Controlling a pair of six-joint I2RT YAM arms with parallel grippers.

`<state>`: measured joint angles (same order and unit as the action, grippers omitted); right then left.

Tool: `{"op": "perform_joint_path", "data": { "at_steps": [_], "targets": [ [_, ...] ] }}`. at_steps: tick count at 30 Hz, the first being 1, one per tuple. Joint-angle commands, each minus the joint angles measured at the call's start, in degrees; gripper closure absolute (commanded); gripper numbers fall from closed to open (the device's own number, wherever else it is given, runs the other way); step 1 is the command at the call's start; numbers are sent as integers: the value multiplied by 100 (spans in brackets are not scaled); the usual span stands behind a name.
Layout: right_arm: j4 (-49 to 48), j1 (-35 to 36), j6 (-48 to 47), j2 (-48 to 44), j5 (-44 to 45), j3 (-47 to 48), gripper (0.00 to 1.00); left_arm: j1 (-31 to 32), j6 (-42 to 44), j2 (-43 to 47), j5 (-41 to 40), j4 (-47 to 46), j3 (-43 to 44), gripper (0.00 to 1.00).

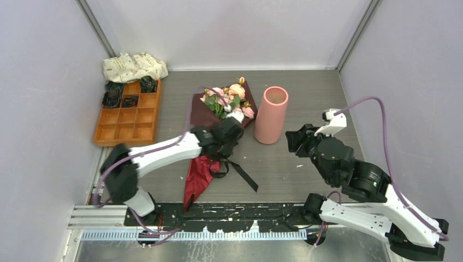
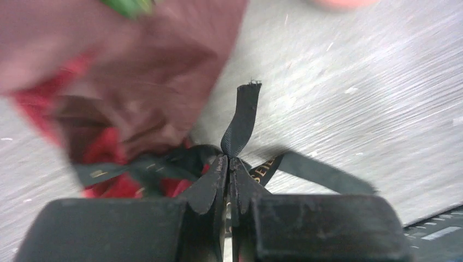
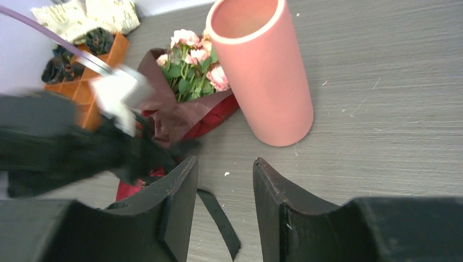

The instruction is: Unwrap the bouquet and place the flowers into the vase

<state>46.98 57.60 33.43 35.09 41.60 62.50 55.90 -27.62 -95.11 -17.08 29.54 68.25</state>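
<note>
The bouquet (image 1: 203,112) lies on the table in dark maroon paper, its pink and peach flowers (image 1: 232,97) pointing to the back. A black ribbon (image 1: 244,176) is tied round its waist, one tail trailing toward the front. My left gripper (image 1: 224,146) sits over the knot, shut on a ribbon end (image 2: 242,117) that sticks up between its fingertips (image 2: 230,159). The salmon-pink vase (image 1: 271,115) stands upright just right of the bouquet. My right gripper (image 1: 293,140) hovers open to the vase's right with nothing in it (image 3: 225,164); it looks at the vase (image 3: 262,76) and flowers (image 3: 191,54).
An orange compartment tray (image 1: 129,119) with dark bundles in its back cells sits at the far left, a cream patterned cloth bundle (image 1: 134,66) behind it. Grey walls enclose the table on three sides. The arms' mounting rail (image 1: 218,215) runs along the near edge.
</note>
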Motion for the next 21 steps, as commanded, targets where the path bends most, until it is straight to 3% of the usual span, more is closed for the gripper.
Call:
{"op": "perform_joint_path", "data": {
  "at_steps": [1,6,15,21],
  "targets": [
    [-509,-11,147,325,-344,-186,53,-9,-51,1557,-1115,992,1039,93],
    [-971,-3,263,718,-835,-461,53,-19,89,2535,-1829,1557,1669,92],
    [-1668,29,310,1944,-1544,-582,51,-18,231,4018,-2942,2001,1837,89],
    [-1998,158,320,2914,-1640,-425,48,-18,92,4189,-2387,2037,1282,69]
  ]
}}
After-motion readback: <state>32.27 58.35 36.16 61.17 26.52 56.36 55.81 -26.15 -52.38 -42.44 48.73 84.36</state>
